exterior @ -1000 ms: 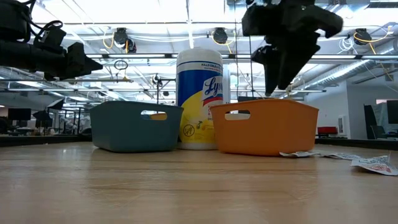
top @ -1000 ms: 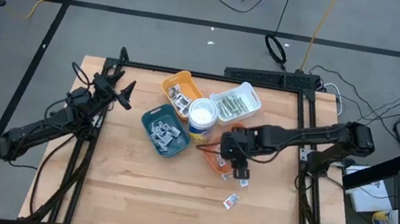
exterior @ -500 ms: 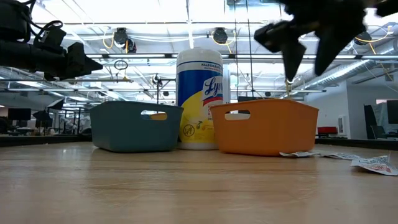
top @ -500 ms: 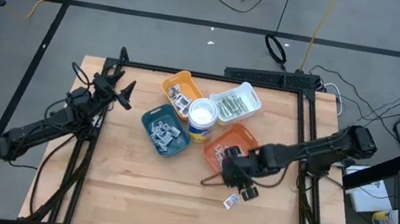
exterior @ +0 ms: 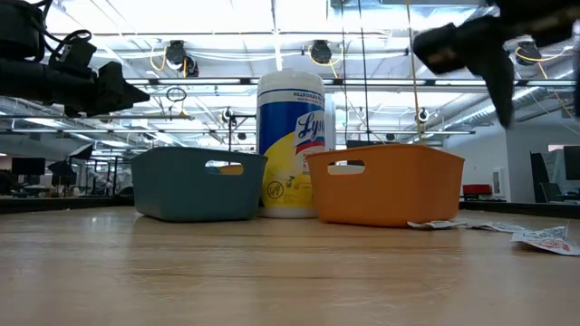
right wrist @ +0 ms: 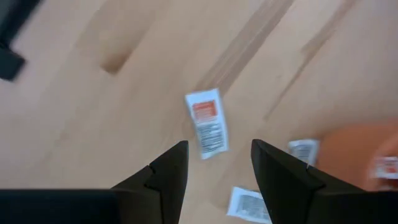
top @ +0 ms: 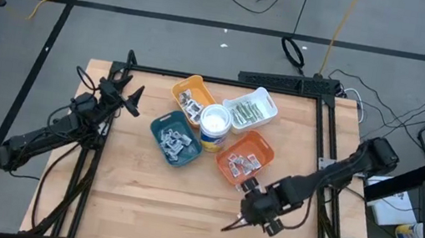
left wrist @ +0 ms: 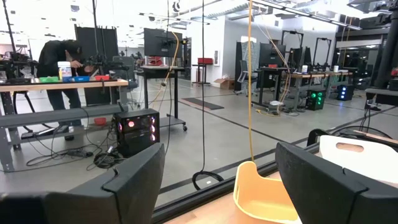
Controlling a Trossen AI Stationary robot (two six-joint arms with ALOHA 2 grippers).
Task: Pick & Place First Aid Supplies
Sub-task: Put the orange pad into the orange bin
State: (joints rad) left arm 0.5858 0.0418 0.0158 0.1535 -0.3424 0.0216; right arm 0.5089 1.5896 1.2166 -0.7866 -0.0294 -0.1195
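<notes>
1. The packet with red marks point(right wrist: 206, 123) lies flat on the bare table point(top: 141, 201), just ahead of the right pincer point(right wrist: 217, 163), and the gap between the spread fingers points at it. The pincer holds nothing.
2. I think the main risk is that the fingers slide over it. The packet is thin and flat, so they may close on the wood and only push it away.
3. It lies lengthwise to the gap, a little to one side. If the pincer descends without centring, one finger may land on top of it.
4. Two other white packets point(right wrist: 249, 203) lie close beside the right fingers, near the orange tray point(top: 246, 156). A wide closing may catch one of them too.
5. The packet itself is a small white rectangle, with a red patch at one end and dark print below.
6. The left pincer point(left wrist: 217, 180) waits well apart at the far side of the table, spread and empty.
</notes>
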